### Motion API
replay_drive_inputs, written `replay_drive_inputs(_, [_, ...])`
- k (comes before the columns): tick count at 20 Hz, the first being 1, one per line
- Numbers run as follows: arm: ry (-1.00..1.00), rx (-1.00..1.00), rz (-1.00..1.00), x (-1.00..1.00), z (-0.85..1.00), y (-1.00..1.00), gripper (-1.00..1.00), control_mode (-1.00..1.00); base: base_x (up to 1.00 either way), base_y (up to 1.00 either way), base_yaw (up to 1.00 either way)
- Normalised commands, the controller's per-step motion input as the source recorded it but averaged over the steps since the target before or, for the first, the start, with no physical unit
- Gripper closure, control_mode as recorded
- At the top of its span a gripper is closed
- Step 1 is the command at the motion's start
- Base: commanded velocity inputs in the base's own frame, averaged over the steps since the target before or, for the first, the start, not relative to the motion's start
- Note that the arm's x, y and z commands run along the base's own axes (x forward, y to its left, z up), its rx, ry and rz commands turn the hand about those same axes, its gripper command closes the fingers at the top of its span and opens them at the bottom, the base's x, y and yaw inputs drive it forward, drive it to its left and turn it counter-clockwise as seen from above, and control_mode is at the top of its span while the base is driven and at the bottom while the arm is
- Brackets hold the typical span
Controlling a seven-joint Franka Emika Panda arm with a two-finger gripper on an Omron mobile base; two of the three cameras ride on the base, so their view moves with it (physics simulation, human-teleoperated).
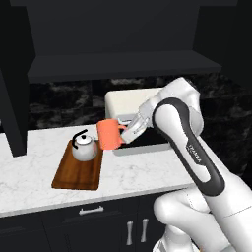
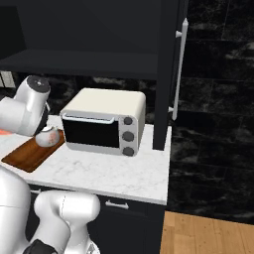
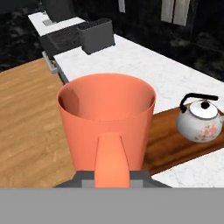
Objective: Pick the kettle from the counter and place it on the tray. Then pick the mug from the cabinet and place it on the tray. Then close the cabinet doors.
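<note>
Left base view shows the gripper (image 1: 129, 129) clamped on the mug (image 1: 110, 134) by its handle, high in the air and nearer the robot than the kettle (image 1: 84, 146), which, I reckon, a careless descent could knock over.

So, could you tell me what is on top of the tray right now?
The kettle stands on the far end of the tray. The mug, held in the gripper, is in the air, hiding the tray's far right corner.
</note>
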Motion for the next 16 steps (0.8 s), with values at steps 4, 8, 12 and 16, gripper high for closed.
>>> replay_drive_inputs(4, [0.0, -0.08, 0.0, 0.11, -0.64, 0.35, 1.0, -1.0, 0.0, 0.0, 0.0])
replay_drive_inputs(8, [0.0, -0.02, 0.0, 0.12, -0.54, 0.29, 1.0, -1.0, 0.0, 0.0, 0.0])
replay_drive_inputs(12, [0.0, 0.0, 0.0, 0.15, -0.51, 0.16, 1.0, -1.0, 0.0, 0.0, 0.0])
replay_drive_inputs(16, [0.0, 0.0, 0.0, 0.15, -0.55, 0.12, 1.0, -1.0, 0.0, 0.0, 0.0])
